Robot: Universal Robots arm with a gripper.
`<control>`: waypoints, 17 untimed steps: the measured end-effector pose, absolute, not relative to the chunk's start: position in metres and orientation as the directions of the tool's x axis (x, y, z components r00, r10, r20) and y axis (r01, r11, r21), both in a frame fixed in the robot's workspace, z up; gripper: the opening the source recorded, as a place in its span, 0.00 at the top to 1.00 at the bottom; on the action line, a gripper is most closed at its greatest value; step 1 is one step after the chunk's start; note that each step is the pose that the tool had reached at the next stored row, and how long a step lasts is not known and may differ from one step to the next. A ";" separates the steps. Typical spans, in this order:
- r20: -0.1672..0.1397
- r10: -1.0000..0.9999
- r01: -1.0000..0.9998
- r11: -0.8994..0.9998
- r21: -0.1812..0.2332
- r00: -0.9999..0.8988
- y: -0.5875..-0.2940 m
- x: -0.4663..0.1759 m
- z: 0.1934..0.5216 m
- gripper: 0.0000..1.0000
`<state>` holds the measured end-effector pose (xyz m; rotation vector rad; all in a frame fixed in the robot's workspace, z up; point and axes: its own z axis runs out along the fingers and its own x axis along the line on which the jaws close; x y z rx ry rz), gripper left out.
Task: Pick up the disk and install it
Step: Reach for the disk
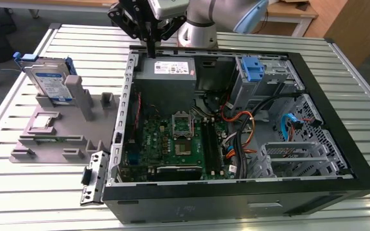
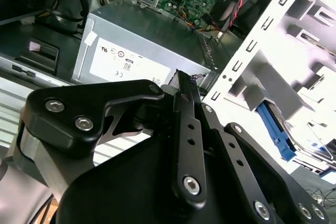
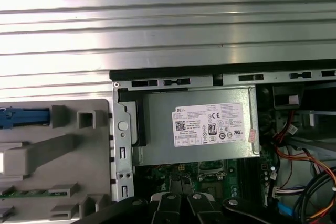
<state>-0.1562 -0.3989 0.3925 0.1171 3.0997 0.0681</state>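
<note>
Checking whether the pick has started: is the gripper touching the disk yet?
Apart. In the exterior view the gripper hangs over the power supply, while the disk stands in its gray holder.

Arm (image 1: pixel 201 21) cut off by exterior view's upper edge. Disk (image 1: pixel 44 76), well aside from gripper (image 1: pixel 151 54): lower end hidden in grey holder (image 1: pixel 73 91). Label (image 1: pixel 52 86) print too small to tell.

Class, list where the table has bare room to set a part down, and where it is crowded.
Free: the slatted table between the grey holder and its near edge, and the strip on the exterior view's right of the computer case. Crowded: inside the case, and the holder carrying the disk.
</note>
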 end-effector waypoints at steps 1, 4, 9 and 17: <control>-0.037 0.076 0.075 0.996 0.045 -0.996 -0.399 -0.157 0.392 0.90; -0.037 0.076 0.074 0.996 0.045 -0.996 -0.399 -0.161 0.392 0.90; -0.037 0.076 0.074 0.996 0.045 -0.996 -0.399 -0.165 0.392 0.90; -0.037 0.076 0.075 0.996 0.045 -0.996 -0.399 -0.168 0.392 0.90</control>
